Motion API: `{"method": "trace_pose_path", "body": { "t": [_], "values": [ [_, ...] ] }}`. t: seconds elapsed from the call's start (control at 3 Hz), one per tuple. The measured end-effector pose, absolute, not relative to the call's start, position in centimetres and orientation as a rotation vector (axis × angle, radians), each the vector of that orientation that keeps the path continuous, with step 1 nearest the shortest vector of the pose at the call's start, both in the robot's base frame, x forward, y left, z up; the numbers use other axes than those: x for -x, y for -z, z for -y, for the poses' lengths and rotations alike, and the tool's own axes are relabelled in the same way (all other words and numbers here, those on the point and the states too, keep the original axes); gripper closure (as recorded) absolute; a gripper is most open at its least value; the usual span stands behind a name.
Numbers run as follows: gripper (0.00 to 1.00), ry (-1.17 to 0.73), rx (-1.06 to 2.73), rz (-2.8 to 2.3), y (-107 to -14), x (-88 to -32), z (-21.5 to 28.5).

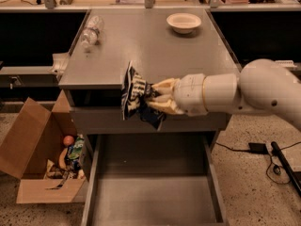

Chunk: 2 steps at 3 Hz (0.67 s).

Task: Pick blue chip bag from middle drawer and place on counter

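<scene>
My gripper is shut on the blue chip bag, a dark navy crinkly bag with white markings. I hold it upright in the air at the front edge of the counter, above the open middle drawer. The drawer is pulled out below and its bare grey floor shows. My white arm reaches in from the right.
A white bowl stands at the counter's back right and a clear plastic bottle lies at its back left. An open cardboard box with fruit and packets sits on the floor at the left. Cables lie on the floor at the right.
</scene>
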State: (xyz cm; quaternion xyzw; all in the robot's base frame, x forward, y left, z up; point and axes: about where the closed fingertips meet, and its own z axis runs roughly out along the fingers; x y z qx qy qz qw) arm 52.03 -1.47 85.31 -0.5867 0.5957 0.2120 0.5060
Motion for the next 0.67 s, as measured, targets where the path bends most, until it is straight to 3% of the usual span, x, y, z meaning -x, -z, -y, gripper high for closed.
{"method": "trace_pose_path", "body": {
  "t": [0.67],
  "values": [
    [1.0,-0.431,1.241,-1.452,-91.6,-59.9,5.3]
  ]
}}
